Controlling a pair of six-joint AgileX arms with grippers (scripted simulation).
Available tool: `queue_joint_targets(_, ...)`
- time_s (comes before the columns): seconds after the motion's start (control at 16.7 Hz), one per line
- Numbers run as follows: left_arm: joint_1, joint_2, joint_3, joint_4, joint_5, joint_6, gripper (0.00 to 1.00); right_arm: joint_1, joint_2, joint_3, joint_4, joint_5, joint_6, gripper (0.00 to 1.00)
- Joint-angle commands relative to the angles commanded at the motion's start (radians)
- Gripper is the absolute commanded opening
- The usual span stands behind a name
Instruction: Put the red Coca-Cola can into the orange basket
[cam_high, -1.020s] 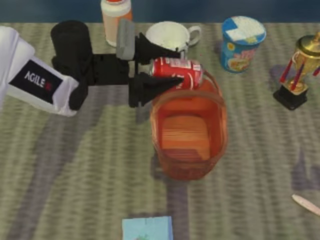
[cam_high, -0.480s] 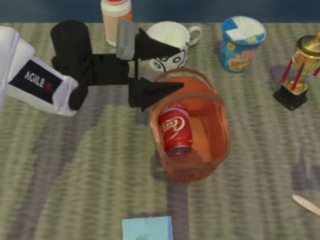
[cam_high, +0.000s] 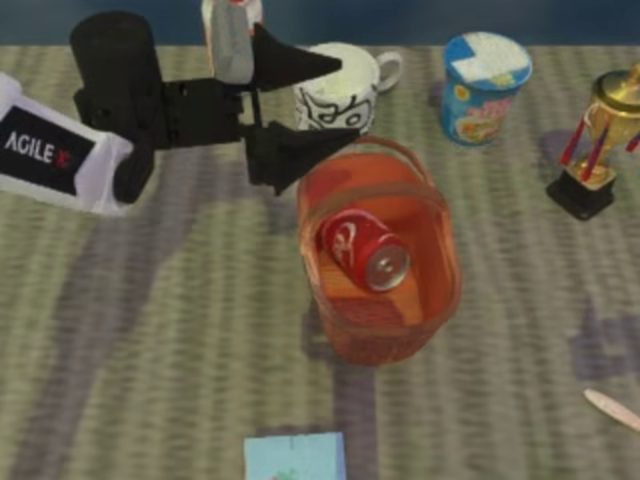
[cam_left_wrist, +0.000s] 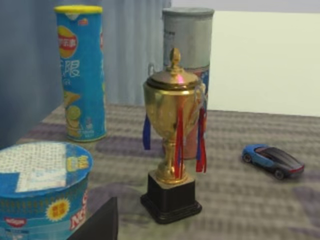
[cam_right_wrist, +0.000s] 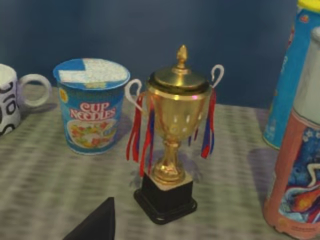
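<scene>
The red Coca-Cola can (cam_high: 362, 250) lies on its side inside the orange basket (cam_high: 443, 300), silver end facing the front right. My left gripper (cam_high: 348, 100) is open and holds nothing. It hovers at the basket's far left rim, one finger over the white mug (cam_high: 345, 85). A dark fingertip (cam_left_wrist: 100, 225) of it shows in the left wrist view. My right arm is out of the top view. In the right wrist view one of its dark fingertips (cam_right_wrist: 102, 222) shows wide of centre, with nothing in the grip.
Behind the basket stand a white-and-orange bottle (cam_high: 215, 15) and a cup of noodles (cam_high: 485, 85). A gold trophy (cam_high: 600, 140) is at the right edge. A light blue box (cam_high: 295, 457) sits at the front, a pale stick (cam_high: 615, 408) at the front right.
The left gripper opened and let go of the can, which dropped into the basket and rolled onto its side. The gripper then drew back to the left and away from the basket.
</scene>
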Motion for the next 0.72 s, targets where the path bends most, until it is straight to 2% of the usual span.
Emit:
queue_joint_targets(0.12,0.023,-0.114,-0.052,-0.053,-0.071,-0.02,1.0,0.04,0.134,0.135,-0.101,0.001,-0.064,1.0)
queue_joint_targets(0.3,0.066,-0.341,-0.162,-0.161,-0.208,-0.054,1.0,0.113,0.403,0.411,-0.287,0.002,-0.182,1.0)
queue_joint_targets(0.72,0.176,-1.049,-0.544,-0.497,-0.591,-0.102,1.0,0.317,1.172,1.215,-0.789,0.006,-0.505,1.0)
